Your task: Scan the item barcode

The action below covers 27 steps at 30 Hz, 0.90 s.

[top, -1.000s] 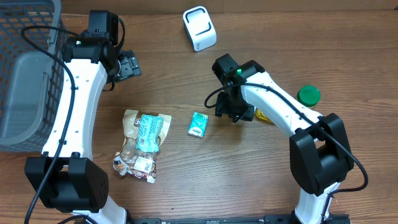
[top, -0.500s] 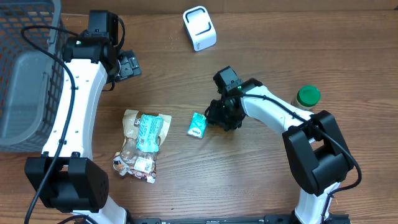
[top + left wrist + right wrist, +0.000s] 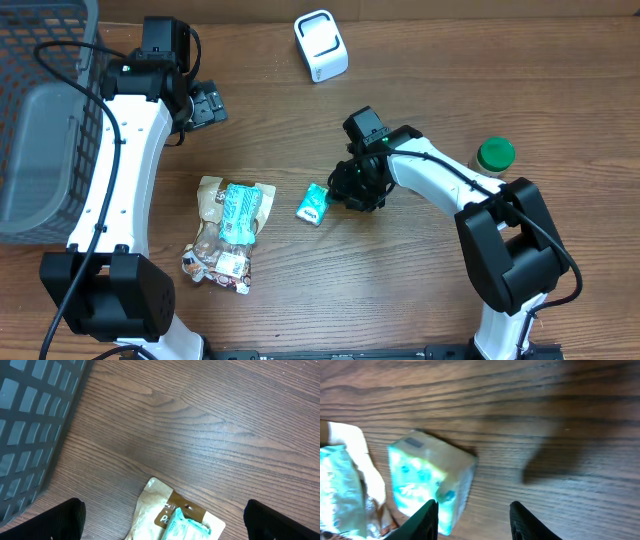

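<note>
My right pincer (image 3: 473, 506): half open, gripping nothing. Box (image 3: 314, 203): on desk (image 3: 400, 290), just ahead of it, by one fingertip (image 3: 425, 519). My left pincer (image 3: 207, 104): fully open, empty, well apart from box.

White shells with black joints on left arm (image 3: 140, 150) and right arm (image 3: 440, 175) — black cables (image 3: 116, 135) loop alongside; green light (image 3: 127, 68), perhaps a status LED; left gripper (image 3: 207, 105) black.
</note>
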Each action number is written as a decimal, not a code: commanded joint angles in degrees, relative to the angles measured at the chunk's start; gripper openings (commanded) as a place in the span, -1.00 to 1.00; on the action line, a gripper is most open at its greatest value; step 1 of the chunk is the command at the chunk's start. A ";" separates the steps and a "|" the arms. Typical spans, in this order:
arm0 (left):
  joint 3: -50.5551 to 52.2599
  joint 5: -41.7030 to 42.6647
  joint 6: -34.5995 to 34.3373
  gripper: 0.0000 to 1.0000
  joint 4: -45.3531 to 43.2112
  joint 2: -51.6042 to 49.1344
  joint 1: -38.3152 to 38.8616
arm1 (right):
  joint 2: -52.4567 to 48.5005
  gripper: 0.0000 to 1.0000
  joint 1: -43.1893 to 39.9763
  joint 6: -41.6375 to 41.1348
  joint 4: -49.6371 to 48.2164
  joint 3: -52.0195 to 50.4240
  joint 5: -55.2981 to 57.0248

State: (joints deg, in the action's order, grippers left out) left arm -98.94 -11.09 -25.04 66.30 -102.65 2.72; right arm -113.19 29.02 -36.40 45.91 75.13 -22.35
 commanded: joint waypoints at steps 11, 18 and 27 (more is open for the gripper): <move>-0.52 0.20 0.83 0.99 0.07 0.74 -0.04 | 2.82 -0.23 3.89 -10.47 -2.82 0.57 3.26; -0.52 0.22 0.83 0.99 0.07 0.76 -0.04 | 2.82 -0.28 8.59 -18.03 -4.17 -1.01 12.81; -0.52 0.22 0.83 0.99 0.07 0.76 -0.04 | 2.82 -0.34 9.29 -19.32 -6.88 -2.47 13.99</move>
State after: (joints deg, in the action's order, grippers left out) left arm -98.94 -11.09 -25.04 66.30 -102.65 2.72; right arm -112.66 38.65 -54.41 39.42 73.30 -10.28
